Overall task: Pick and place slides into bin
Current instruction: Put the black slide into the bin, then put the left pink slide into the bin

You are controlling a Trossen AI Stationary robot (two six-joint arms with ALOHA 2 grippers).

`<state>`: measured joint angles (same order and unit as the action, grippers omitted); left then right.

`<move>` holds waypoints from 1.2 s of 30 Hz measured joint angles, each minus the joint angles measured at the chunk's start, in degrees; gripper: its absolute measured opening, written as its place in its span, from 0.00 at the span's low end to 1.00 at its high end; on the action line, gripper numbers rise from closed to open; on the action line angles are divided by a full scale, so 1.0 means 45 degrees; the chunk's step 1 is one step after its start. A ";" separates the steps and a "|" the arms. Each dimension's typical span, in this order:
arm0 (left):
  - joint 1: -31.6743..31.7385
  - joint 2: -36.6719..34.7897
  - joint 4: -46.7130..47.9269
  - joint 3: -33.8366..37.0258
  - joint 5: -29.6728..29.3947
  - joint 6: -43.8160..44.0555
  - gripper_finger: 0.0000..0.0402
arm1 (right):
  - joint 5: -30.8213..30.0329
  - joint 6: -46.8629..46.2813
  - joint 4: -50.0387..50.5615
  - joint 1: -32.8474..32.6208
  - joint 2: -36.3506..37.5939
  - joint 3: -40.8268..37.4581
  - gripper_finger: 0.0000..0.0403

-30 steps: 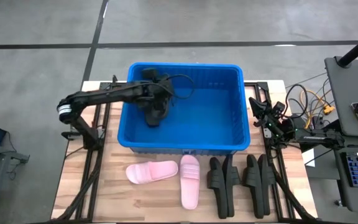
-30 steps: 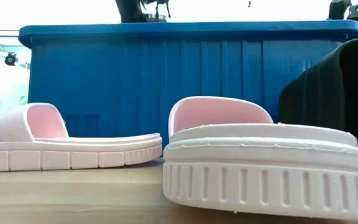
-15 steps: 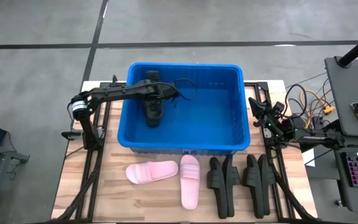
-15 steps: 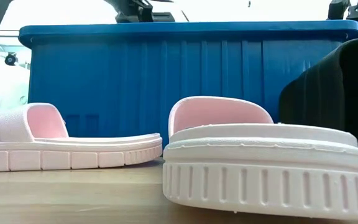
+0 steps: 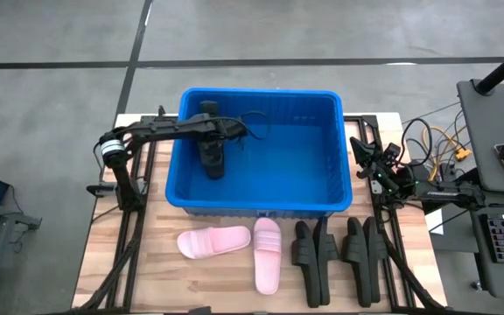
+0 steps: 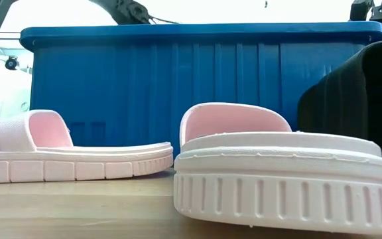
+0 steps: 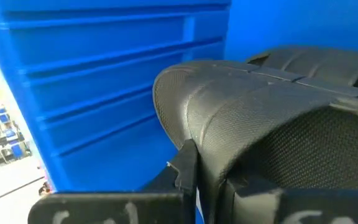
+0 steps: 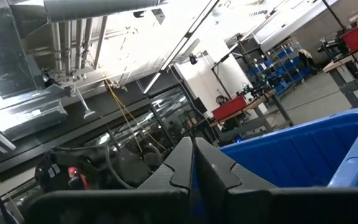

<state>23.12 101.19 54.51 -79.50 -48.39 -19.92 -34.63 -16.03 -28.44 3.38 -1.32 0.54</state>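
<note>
The left gripper (image 5: pixel 213 149) is clamped on a black slide (image 7: pixel 260 124) inside the bin (image 5: pixel 322 203) (near its left wall), not yet released. Two pink slides (image 5: pixel 213 242) and four black ones (image 5: pixel 313 249) wait along the table's front edge. The right gripper (image 5: pixel 363 150), closed and empty, idles at the right edge.

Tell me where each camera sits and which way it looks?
High view: overhead, looking down; both arms, big blue plastic bin, pale pink foam slides.
Low view: table height, facing the bin wall past the pink slides.
Left wrist: inside the bin, left fingers shut on a black rubber slide.
Right wrist: beside the bin, shut right fingers, facing the room.
All share the bin.
</note>
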 joint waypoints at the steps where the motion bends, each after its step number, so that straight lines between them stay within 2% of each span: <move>1: 0.0051 0.0000 -0.0306 0.0231 0.0011 -0.0003 0.00 | 0.0004 0.0009 0.0004 -0.0001 0.0000 0.0000 0.02; 8: 0.0186 0.0000 -0.0925 0.1189 0.0044 -0.0091 0.00 | 0.0000 0.0028 0.0008 0.0001 0.0000 0.0000 0.02; 12: 0.0308 -0.0020 -0.1013 0.1394 0.0547 -0.0072 0.08 | 0.0005 -0.0006 0.0008 0.0003 0.0000 0.0000 0.02; 16: 0.0372 -0.0029 -0.1003 0.1422 0.1001 -0.0084 0.24 | 0.0001 -0.0006 0.0013 -0.0002 0.0000 0.0000 0.02; 24: 0.0379 -0.0443 -0.0841 0.1427 0.1952 -0.0083 0.65 | 0.0005 -0.0006 0.0110 0.0002 0.0000 0.0000 0.02; 28: 0.0372 -0.0907 -0.0225 0.1419 0.2523 -0.0074 0.82 | 0.0005 -0.0006 0.0288 0.0003 0.0000 0.0000 0.02; 32: 0.0372 -0.1513 0.0787 0.1379 0.2997 -0.0108 0.94 | 0.0005 0.0004 0.0373 0.0003 0.0000 0.0000 0.02; 36: 0.0360 -0.2140 0.1527 0.1259 0.3785 -0.0107 0.98 | 0.0005 0.0030 0.0378 0.0001 0.0000 0.0000 0.02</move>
<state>24.74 91.56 61.38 -73.83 -31.36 -20.40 -34.61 -15.89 -26.74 3.39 -1.32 0.54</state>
